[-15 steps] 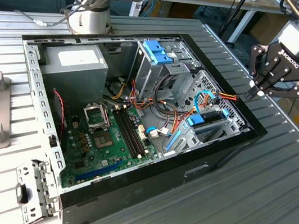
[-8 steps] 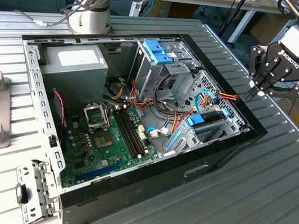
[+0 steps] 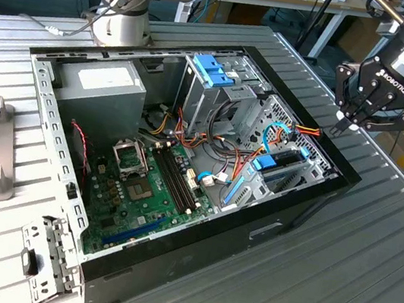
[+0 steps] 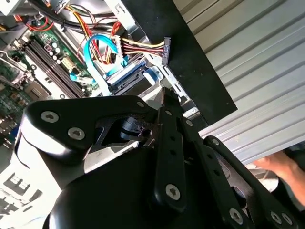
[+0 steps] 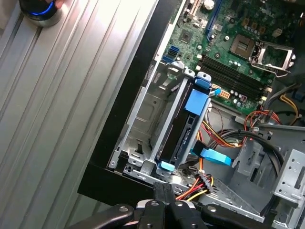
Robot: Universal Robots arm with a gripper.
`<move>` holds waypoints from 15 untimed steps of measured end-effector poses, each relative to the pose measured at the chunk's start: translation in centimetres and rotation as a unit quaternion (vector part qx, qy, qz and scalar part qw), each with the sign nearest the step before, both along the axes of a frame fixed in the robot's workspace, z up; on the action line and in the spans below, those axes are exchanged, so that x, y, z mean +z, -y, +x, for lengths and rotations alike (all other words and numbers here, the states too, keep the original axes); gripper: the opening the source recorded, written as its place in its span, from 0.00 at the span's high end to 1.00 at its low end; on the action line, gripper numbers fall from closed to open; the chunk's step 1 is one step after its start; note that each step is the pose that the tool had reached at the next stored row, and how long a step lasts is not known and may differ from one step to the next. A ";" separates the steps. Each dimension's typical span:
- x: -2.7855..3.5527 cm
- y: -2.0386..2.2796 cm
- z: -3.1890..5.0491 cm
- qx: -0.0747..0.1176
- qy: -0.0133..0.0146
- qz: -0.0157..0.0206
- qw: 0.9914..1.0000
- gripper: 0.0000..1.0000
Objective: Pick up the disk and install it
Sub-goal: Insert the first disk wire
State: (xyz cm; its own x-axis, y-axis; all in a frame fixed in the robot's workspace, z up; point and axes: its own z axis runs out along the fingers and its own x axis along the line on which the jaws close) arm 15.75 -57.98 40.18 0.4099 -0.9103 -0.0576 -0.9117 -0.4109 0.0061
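Black case (image 3: 194, 252): lies open on the ribbed table (image 3: 350, 286).
Disk (image 3: 272, 166): stands on edge in the bay by the case's wall, toward the exterior view's right.
Gripper (image 3: 342, 127): fingertips pinched together, empty, near that wall.
Care: probably a seating push; press squarely on the blue rail, clear of the cables (image 3: 303, 129).

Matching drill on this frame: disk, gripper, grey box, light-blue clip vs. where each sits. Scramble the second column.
1 disk
2 gripper
3 grey box
4 light-blue clip

A atop the tall cage
B on edge in the side bay
C far corner, exterior view's left
D over the case rim, jaws shut, empty

Pairs: 1-B, 2-D, 3-C, 4-A
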 end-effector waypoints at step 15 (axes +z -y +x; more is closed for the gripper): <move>-0.01 0.00 0.01 0.138 0.000 0.000 0.990 0.89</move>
State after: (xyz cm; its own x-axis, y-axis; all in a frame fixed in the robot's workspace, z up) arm 15.76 -57.98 40.17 0.6430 -0.7637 -0.0577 -0.7647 -0.6444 0.0061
